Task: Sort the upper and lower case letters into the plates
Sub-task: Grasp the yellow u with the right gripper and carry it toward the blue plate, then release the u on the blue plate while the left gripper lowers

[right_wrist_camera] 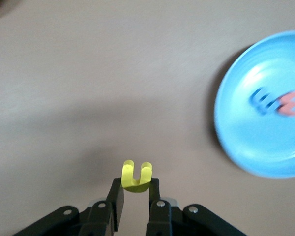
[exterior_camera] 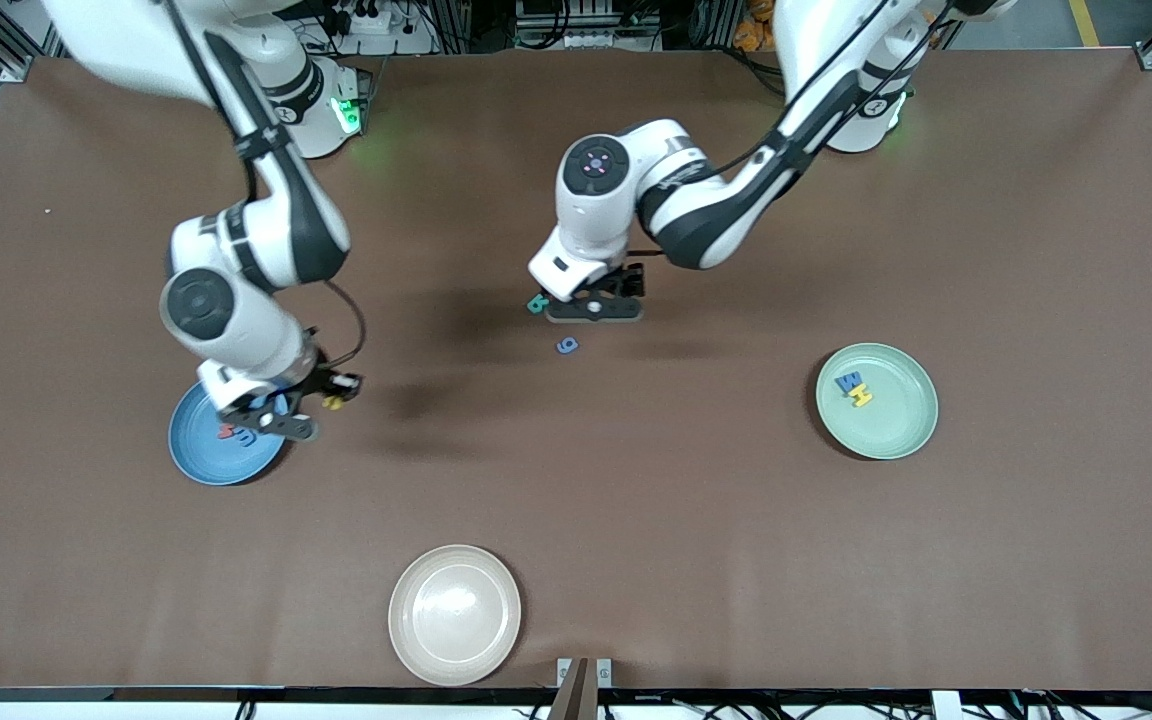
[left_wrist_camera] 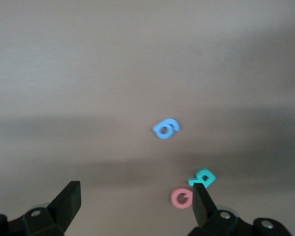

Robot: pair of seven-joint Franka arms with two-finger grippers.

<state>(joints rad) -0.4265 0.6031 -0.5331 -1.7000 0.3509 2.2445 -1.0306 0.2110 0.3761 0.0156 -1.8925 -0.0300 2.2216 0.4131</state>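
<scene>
Yellow letter (right_wrist_camera: 136, 177) pinched in right gripper (right_wrist_camera: 135, 194) beside blue plate (right_wrist_camera: 246, 147).

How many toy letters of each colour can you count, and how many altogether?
Blue letters: 3, in the blue plate, the pale green plate and on the table.
Red letters: 2, in the blue plate and on the table.
Yellow letters: 2, in the pale green plate and the right gripper.
Teal letter: 1, by the open left gripper.
Total: 8

Left end effector (exterior_camera: 598, 300) hangs raised with fingers spread; right end effector (exterior_camera: 334, 392) is clamped, raised.
</scene>
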